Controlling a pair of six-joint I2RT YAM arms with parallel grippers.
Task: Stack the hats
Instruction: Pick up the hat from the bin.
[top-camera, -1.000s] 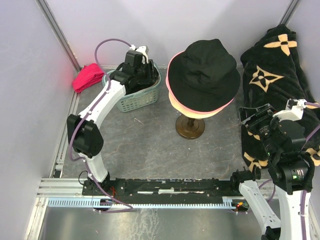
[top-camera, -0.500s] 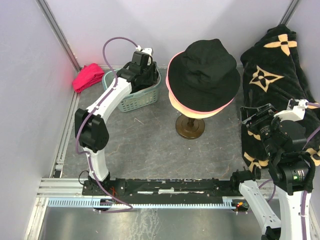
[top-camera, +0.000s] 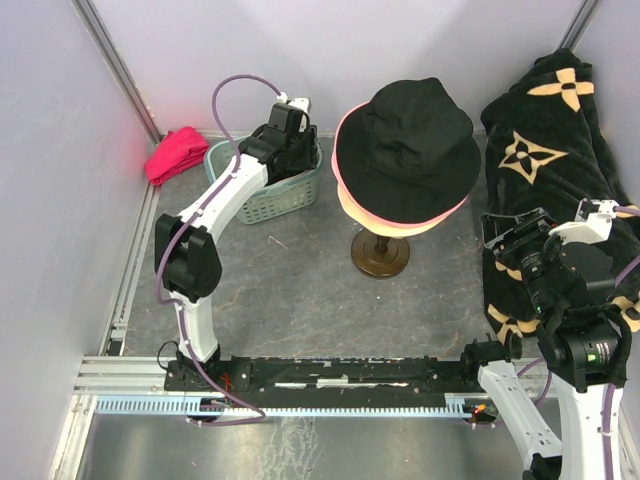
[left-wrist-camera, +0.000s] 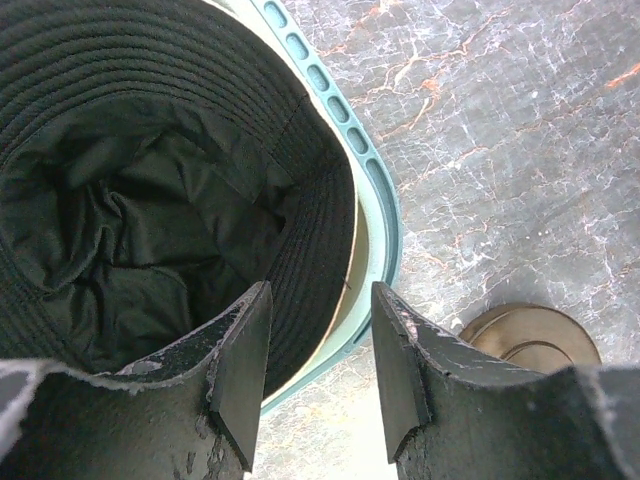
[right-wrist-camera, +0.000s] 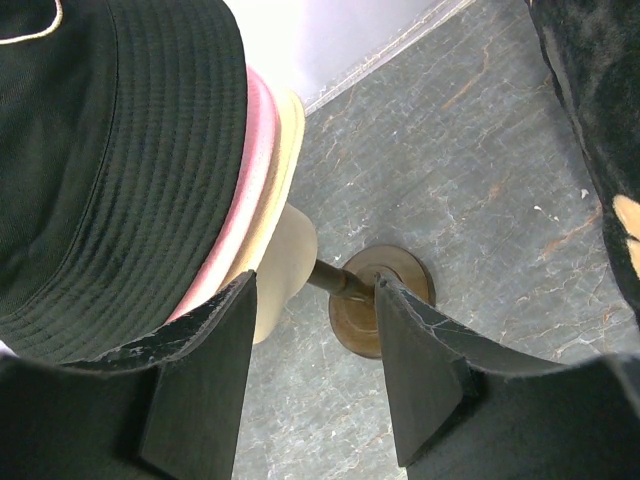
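While my right wrist view is looking under the stack, my right tool (right-wrist-camera: 315, 290) is standing wide, gripping nothing, and pointing at the stand (right-wrist-camera: 350, 322) pole and base. Three hats are sitting upper left on a pale head form (right-wrist-camera: 285, 262): top black hat (right-wrist-camera: 110, 150), pink hat (right-wrist-camera: 258, 150) under it, cream hat (right-wrist-camera: 288, 125) lowest. Flowered black cloth (right-wrist-camera: 590, 100) is showing at the right edge, with grey bench (right-wrist-camera: 450, 150) between.

Left wrist: my left tool (left-wrist-camera: 318, 335) is standing wide with nothing between the jaws, hanging right above the rim of the teal basket (left-wrist-camera: 385, 215). A second black hat (left-wrist-camera: 150, 200) is lying in the basket, hollow side up, brim against the rim. Stand base is showing at lower right.

Overhead: left arm is reaching to the basket at back left, tool over its right end, jaws hidden from here. Stand with the three hats is sitting mid-bench, just right of the basket. Right tool is hovering at the cloth's left edge, apart from the stack. Magenta cloth (top-camera: 175, 153) is lying left of the basket by the wall.
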